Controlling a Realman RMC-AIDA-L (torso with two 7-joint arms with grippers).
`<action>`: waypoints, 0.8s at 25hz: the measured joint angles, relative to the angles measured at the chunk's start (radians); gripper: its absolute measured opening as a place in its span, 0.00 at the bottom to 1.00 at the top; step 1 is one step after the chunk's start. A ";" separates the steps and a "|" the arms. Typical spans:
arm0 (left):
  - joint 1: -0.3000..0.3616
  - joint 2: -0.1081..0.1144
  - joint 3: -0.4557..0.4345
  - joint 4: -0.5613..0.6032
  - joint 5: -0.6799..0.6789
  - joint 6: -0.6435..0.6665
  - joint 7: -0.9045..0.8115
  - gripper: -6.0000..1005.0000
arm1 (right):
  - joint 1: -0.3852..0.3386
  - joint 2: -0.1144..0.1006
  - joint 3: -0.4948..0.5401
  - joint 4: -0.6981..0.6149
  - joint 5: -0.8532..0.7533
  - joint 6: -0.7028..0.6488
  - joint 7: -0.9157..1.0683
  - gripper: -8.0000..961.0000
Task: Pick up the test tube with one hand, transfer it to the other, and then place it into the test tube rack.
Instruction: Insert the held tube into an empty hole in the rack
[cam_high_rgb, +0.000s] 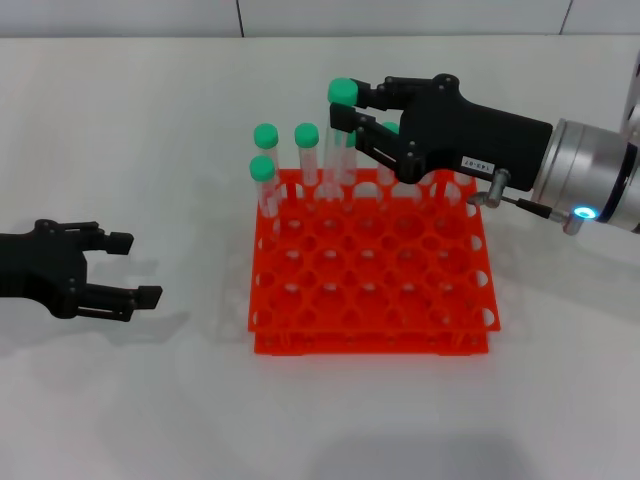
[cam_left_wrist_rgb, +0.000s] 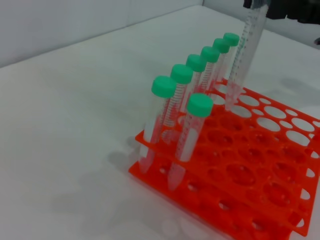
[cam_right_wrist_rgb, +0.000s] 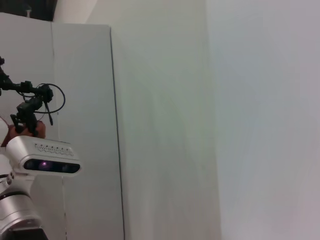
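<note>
A: Wide white worktop (cam_high_rgb: 130, 140), and square in the middle the orange test tube rack (cam_high_rgb: 370, 300), two tiers, holes mostly vacant.

B: Back row filling up, though. Green-capped tubes (cam_left_wrist_rgb: 181, 75) standing along the far edge, one more a row forward.

A: Now the right hand (cam_high_rgb: 352, 108), the labelled one, reaching in over that far edge from the right side. Clenched on the test tube (cam_high_rgb: 338, 140), gripped just under the green cap.

B: Long axis close to upright, cap up, rounded tip pointing down. From the left wrist camera, tip (cam_left_wrist_rgb: 231, 97) still above the top tier, not yet in a hole beside the end of the filled row.

A: So the whole thing turns on straight down. Tube hanging directly below the right hand, hole directly below the tube. Probably only a descent left, then a release.

B: Neighbouring cap close by on the row side; a slight tilt could nudge it.

A: Left hand (cam_high_rgb: 115, 268) well off to the left, low over the worktop, fingers spread, holding nothing. Far from the rack, clearly the farther of the two.
</note>
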 joint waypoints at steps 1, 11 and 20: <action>0.000 0.000 0.000 -0.002 0.000 0.000 0.001 0.89 | 0.001 0.000 0.000 0.000 0.000 0.000 -0.002 0.27; 0.005 -0.003 0.006 -0.009 0.007 0.013 0.020 0.89 | 0.019 0.000 -0.039 0.032 0.068 0.008 -0.040 0.27; 0.005 -0.003 0.006 -0.009 0.010 0.020 0.039 0.89 | 0.031 0.000 -0.048 0.038 0.076 0.023 -0.041 0.27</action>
